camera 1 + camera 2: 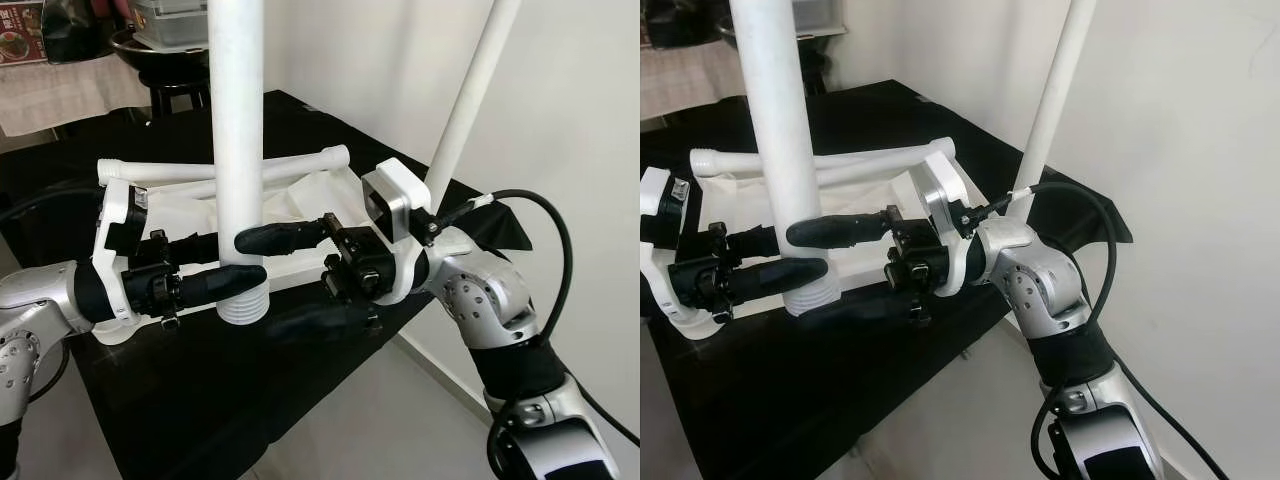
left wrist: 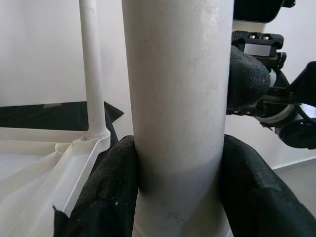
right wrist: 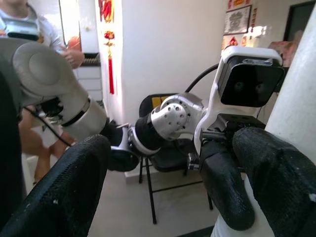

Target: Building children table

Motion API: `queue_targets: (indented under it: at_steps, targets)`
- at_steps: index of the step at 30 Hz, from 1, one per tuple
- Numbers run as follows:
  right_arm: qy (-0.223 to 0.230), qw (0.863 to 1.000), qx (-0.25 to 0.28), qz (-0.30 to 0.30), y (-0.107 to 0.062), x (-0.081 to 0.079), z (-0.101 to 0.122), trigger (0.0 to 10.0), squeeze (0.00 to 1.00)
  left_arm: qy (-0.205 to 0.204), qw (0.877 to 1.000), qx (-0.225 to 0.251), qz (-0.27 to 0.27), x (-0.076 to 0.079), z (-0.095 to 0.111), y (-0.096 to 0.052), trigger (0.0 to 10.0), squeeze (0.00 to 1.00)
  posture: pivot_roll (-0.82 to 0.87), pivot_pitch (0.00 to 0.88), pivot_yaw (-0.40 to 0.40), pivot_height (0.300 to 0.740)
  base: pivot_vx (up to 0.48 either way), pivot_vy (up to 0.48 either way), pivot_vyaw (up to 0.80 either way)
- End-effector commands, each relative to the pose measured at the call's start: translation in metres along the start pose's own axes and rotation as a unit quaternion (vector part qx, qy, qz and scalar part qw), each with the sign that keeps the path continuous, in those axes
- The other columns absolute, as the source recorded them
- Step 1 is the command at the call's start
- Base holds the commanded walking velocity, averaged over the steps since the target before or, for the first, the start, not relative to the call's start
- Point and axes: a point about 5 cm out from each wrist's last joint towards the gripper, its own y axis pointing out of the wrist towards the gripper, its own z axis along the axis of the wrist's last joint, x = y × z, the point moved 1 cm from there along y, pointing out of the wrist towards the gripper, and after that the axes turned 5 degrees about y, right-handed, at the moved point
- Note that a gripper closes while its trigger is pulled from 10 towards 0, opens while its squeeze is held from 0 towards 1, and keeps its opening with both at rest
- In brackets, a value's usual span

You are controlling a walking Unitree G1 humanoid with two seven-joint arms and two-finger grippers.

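Observation:
A thick white table leg stands upright, its ribbed threaded end at the bottom. My left gripper is shut on it just above that end; its black pads press both sides. My right gripper is open, its upper finger against the leg and the lower finger below the threaded end. The white tabletop lies upside down on the black table behind. One thinner leg stands fitted at its right corner. Another leg lies across it.
The black table ends close in front, with tiled floor below on the right. A white wall is close on the right. A dark stool with containers stands at the back. A person stands behind my left arm.

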Motion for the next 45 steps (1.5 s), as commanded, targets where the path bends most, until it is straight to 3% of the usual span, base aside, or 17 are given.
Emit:
queue_targets:
  at_steps: [1,9,12,14,15,23,26,29,31,32,39,43,45]
  targets:
    - [0.018,0.999,-0.029,-0.033,-0.005,0.008,-0.009,10.0,0.0,0.028,0.995,0.023,-0.097,0.026,0.016,0.016,1.5,0.0,-0.07,0.049,-0.12,0.74,0.0,0.0,0.0]
    - [0.026,0.999,-0.03,-0.024,-0.037,0.005,0.001,10.0,0.0,0.039,0.997,0.02,-0.069,0.022,0.023,0.008,0.9,0.0,-0.07,0.05,-0.12,0.74,0.0,0.0,0.0]
    - [0.03,0.999,-0.006,-0.029,-0.054,0.006,0.011,10.0,0.0,0.044,0.997,0.021,-0.061,0.02,0.027,0.005,0.6,0.0,-0.07,0.052,-0.119,0.74,0.0,0.0,0.0]
    - [0.03,0.999,-0.006,-0.029,-0.054,0.006,0.011,10.0,0.0,0.044,0.997,0.021,-0.061,0.02,0.027,0.005,0.6,0.0,-0.07,0.052,-0.119,0.74,0.0,0.0,0.0]
    - [0.025,0.999,-0.007,-0.04,-0.068,0.008,0.015,10.0,0.0,0.048,0.997,0.023,-0.056,0.02,0.031,0.003,0.7,0.0,-0.07,0.051,-0.121,0.74,0.0,0.0,0.0]
    - [0.005,0.996,-0.031,-0.085,-0.083,0.02,0.018,10.0,0.0,0.047,0.997,0.02,-0.061,0.024,0.031,0.003,0.7,0.0,-0.06,0.049,-0.124,0.74,0.0,0.0,0.0]
    - [0.0,0.998,-0.015,-0.068,-0.076,0.021,0.025,10.0,0.0,0.044,0.997,0.014,-0.067,0.027,0.028,0.005,0.7,0.0,-0.06,0.048,-0.122,0.74,0.0,0.0,0.0]
    - [-0.02,0.999,-0.005,-0.029,-0.045,0.022,0.033,10.0,0.0,0.037,0.997,-0.011,-0.073,0.028,0.018,0.008,0.7,0.0,-0.07,0.041,-0.116,0.74,0.0,0.0,0.0]
    - [-0.02,0.999,-0.005,-0.029,-0.045,0.022,0.033,10.0,0.0,0.037,0.997,-0.011,-0.073,0.028,0.018,0.008,0.7,0.0,-0.07,0.041,-0.116,0.74,0.0,0.0,0.0]
    - [-0.018,1.0,0.01,0.006,-0.031,0.018,0.037,10.0,0.0,0.032,0.997,-0.022,-0.071,0.028,0.013,0.009,0.5,0.0,-0.07,0.038,-0.118,0.74,0.0,0.0,0.0]
    - [-0.013,0.998,0.005,0.055,-0.018,0.01,0.036,10.0,0.0,0.027,0.997,-0.038,-0.064,0.026,0.005,0.009,0.3,0.0,-0.07,0.033,-0.119,0.74,0.0,0.0,0.0]
    - [-0.008,0.999,-0.001,0.053,-0.009,0.011,0.033,10.0,0.0,0.026,0.997,-0.04,-0.064,0.027,0.003,0.009,0.0,0.0,-0.07,0.03,-0.12,0.74,0.0,0.0,0.0]
    - [0.002,0.999,-0.007,0.035,0.003,0.016,0.025,10.0,0.0,0.027,0.997,-0.039,-0.066,0.027,0.002,0.012,0.0,0.0,-0.08,0.025,-0.12,0.74,0.0,0.0,0.0]
